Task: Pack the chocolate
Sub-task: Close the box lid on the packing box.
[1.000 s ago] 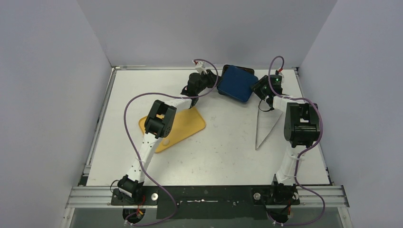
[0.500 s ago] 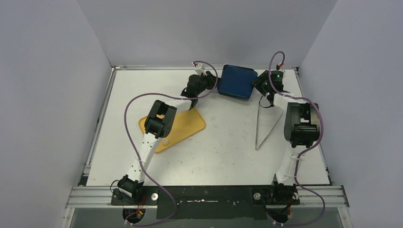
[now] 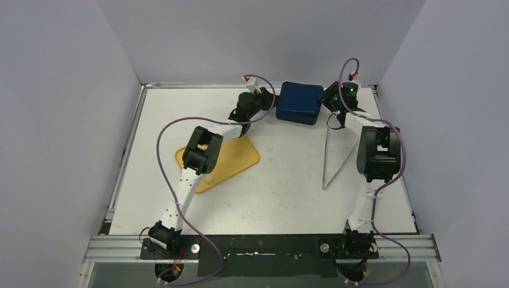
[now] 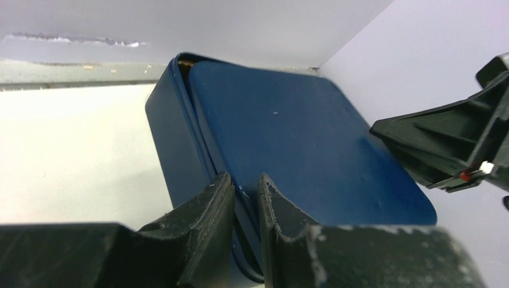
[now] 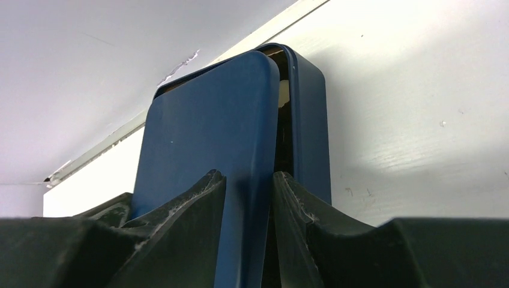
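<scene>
The dark blue box (image 3: 298,103) lies at the back of the table with its lid (image 5: 210,120) sitting loosely on it. My left gripper (image 3: 274,107) is at the box's left end. In the left wrist view this gripper (image 4: 246,179) is shut on the rim where the lid (image 4: 300,120) meets the box wall (image 4: 174,138). At the right end, my right gripper (image 3: 325,102) is shut on the lid's edge (image 5: 248,175), one finger above it and one inside the gap. The chocolate is hidden. Only a pale sliver (image 5: 283,93) shows in that gap.
A yellow tray (image 3: 231,159) lies under the left arm's forearm. Long metal tweezers (image 3: 334,162) lie on the table by the right arm. The back wall stands just behind the box, and the right wall is close to the right gripper (image 4: 444,144).
The lid has turned from a slanted position to line up with the box, which has stayed in place. The right gripper swung back with the lid, while the left gripper barely moved.
</scene>
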You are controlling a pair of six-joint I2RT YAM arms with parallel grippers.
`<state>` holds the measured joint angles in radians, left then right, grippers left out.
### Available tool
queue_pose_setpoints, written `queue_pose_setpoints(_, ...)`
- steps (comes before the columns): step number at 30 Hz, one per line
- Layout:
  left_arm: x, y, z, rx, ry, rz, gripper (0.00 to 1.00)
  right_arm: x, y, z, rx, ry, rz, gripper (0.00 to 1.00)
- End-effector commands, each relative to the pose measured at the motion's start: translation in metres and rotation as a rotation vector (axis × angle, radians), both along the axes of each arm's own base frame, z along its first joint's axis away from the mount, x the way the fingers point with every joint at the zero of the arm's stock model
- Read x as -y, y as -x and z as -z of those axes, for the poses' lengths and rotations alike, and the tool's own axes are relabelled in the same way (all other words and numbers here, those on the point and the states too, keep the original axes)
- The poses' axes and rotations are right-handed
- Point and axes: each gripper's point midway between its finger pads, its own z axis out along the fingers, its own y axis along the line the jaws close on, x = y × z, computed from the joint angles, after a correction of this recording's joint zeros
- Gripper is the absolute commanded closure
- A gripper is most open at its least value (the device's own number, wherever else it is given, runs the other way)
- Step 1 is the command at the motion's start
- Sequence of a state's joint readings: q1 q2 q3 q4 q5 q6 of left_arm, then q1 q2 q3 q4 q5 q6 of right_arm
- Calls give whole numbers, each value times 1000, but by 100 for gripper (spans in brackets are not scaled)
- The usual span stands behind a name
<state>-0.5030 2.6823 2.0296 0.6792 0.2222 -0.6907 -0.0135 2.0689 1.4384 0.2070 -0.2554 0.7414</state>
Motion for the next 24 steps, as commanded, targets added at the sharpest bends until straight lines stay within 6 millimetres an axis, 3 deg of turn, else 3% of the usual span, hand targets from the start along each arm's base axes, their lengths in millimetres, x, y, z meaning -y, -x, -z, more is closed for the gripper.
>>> queue_pose_setpoints(1,14,-2,-72,153,63,17,81,-5,-18,-26,81,10,-36,65)
queue_pose_setpoints(13,13,-11,-49,147,13,-3,80,1,-32,-20,95,54,-23,65)
queue_pose_setpoints(16,13,-11,-50,145,-9,2,74,4,-32,-19,89,77,-22,64)
queue_pose_setpoints(24,2,4,-85,178,-63,-3,62,-1,-25,-32,102,122,-82,61)
